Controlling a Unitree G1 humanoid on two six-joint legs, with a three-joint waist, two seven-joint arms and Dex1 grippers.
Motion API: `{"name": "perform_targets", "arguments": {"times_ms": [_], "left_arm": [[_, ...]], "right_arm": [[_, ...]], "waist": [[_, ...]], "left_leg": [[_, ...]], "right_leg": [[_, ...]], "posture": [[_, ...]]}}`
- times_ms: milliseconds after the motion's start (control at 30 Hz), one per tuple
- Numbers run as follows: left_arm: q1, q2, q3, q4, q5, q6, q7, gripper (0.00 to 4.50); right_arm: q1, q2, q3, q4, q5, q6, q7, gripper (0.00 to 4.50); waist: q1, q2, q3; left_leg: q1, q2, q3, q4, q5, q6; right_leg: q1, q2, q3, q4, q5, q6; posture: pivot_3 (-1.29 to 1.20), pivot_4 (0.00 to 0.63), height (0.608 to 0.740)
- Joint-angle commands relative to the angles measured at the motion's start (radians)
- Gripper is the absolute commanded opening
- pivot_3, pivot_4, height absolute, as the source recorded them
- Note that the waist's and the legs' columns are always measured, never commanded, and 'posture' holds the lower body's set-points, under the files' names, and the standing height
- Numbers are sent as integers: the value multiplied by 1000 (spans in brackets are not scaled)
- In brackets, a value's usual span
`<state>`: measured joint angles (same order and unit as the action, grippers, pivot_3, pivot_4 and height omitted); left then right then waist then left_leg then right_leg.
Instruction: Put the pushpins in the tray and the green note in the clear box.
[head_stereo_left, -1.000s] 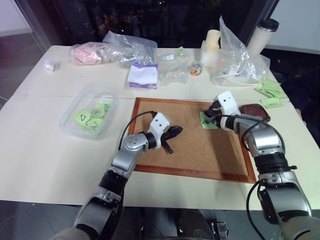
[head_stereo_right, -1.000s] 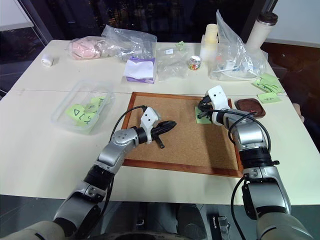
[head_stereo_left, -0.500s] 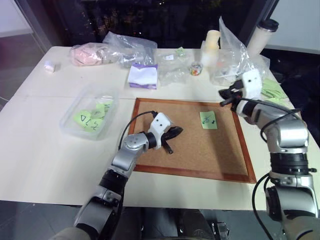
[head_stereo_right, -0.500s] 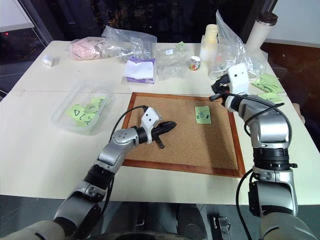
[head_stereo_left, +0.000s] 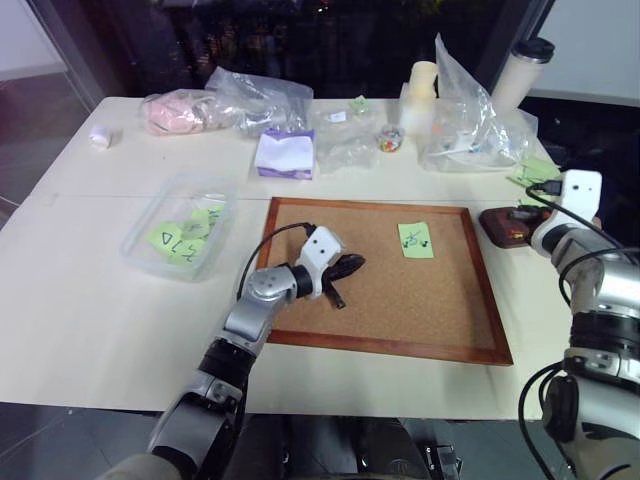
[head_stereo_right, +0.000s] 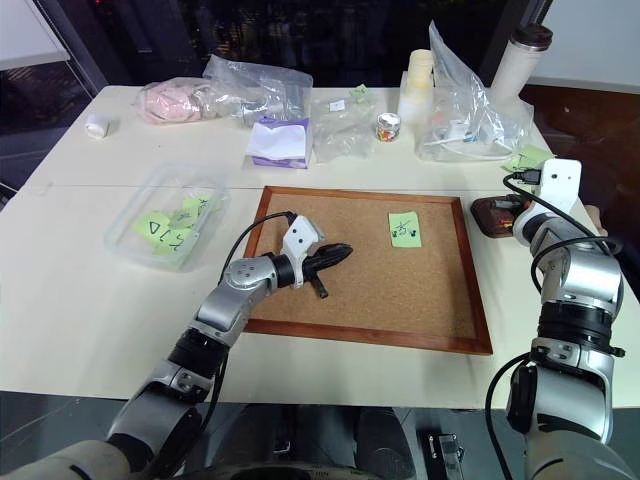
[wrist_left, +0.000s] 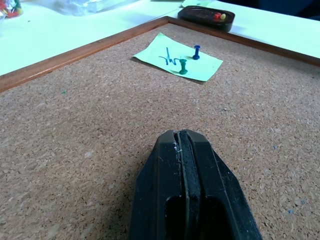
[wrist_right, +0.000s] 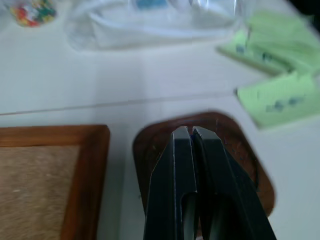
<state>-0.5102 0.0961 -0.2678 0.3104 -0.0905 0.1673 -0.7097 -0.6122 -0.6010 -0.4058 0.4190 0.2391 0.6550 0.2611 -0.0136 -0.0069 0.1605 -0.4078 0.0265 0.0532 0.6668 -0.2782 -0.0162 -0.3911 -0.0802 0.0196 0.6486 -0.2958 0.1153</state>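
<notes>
The green note (head_stereo_left: 416, 239) lies on the corkboard (head_stereo_left: 400, 310), held by a green pushpin (wrist_left: 183, 66) and a blue pushpin (wrist_left: 196, 51). My left gripper (head_stereo_left: 345, 272) rests shut on the cork, left of the note, with nothing between its fingers. The dark-brown tray (head_stereo_left: 500, 226) sits just off the board's right edge, with a red and a yellow pushpin (wrist_left: 218, 16) in it. My right gripper (wrist_right: 189, 132) hangs shut over the tray (wrist_right: 245, 160); I cannot tell whether a pin is pinched in its tips. The clear box (head_stereo_left: 150, 245) stands left of the board.
Lime notes (head_stereo_left: 178, 238) lie inside the clear box and more (head_stereo_left: 535, 172) lie behind the tray. Plastic bags (head_stereo_left: 470, 125), a purple-white pack (head_stereo_left: 286, 152), a small jar of pins (head_stereo_left: 390, 139) and cups (head_stereo_left: 521, 72) line the table's far side.
My right gripper left the green note's corner and swung right, ending over the tray. The left gripper stayed put on the cork.
</notes>
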Motion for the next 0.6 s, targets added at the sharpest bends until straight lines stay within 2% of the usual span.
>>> {"name": "perform_targets", "arguments": {"times_ms": [33,100,200,600], "left_arm": [[18,3,-17,27,17,9,-1,0],[19,4,-16,25,19,9,1,0],[20,4,-14,22,20,10,3,0],[25,5,-13,13,25,10,-1,0]], "right_arm": [[-38,-6,-17,34,12,-54,-2,291],[-40,-4,-10,43,16,-59,2,946],[-39,-1,-9,29,24,-56,3,2333],[-10,27,-12,-4,65,6,-22,2333]], "waist": [[0,0,0],[0,0,0],[0,0,0],[0,0,0]], "left_leg": [[0,0,0,0,0,0],[0,0,0,0,0,0],[0,0,0,0,0,0],[0,0,0,0,0,0]], "right_leg": [[0,0,0,0,0,0],[0,0,0,0,0,0],[0,0,0,0,0,0],[0,0,0,0,0,0]], "posture": [[0,150,740],[0,150,740],[0,150,740],[0,150,740]]}}
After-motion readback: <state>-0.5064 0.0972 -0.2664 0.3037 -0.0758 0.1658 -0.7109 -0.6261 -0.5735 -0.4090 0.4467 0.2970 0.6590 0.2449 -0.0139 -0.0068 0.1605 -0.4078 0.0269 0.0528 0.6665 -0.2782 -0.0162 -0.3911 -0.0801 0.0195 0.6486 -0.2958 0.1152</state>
